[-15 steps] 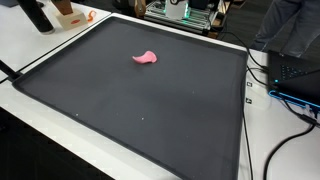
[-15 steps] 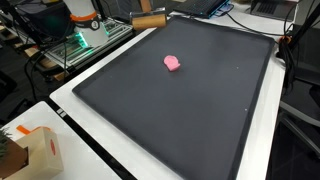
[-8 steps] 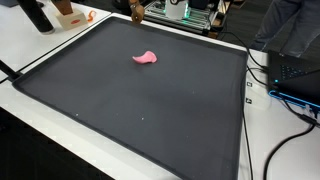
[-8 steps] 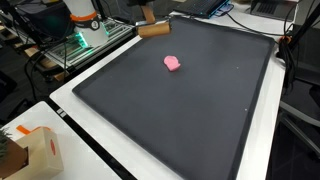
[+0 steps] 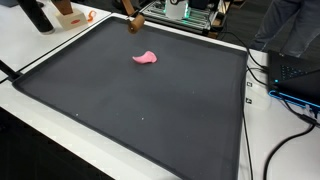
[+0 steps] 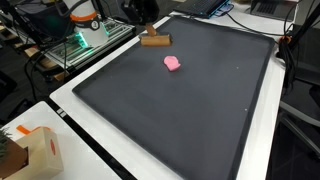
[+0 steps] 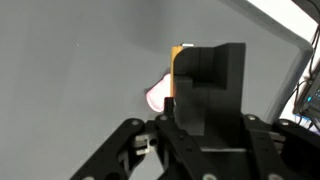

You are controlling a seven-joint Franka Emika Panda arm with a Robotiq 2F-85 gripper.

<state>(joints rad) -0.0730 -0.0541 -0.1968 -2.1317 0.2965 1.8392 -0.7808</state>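
A small pink object [image 5: 145,58] [image 6: 172,63] lies on the far half of a large black mat [image 5: 150,110] [image 6: 190,110]. My gripper [image 5: 133,18] [image 6: 143,14] comes in over the mat's far edge, shut on a tan wooden roller [image 5: 135,24] [image 6: 154,40] that hangs well above the mat. In the wrist view the dark fingers [image 7: 212,75] hide most of the roller [image 7: 176,68]; only its orange-tan edge shows. Just past that edge, below the gripper [image 7: 192,58], the pink object [image 7: 158,95] is partly visible on the grey-looking mat.
The mat lies on a white table [image 5: 30,45]. An orange-and-white item [image 5: 70,15] and a black object [image 5: 36,16] stand at a far corner. Cables and a dark device [image 5: 292,80] lie beside the mat. A cardboard box [image 6: 32,150] sits at a near corner, and an electronics rack [image 6: 80,40] stands beyond.
The gripper has come into the exterior views from the far edge, carrying the wooden roller lower and further over the mat, closer to the pink object. The pink object has not moved.
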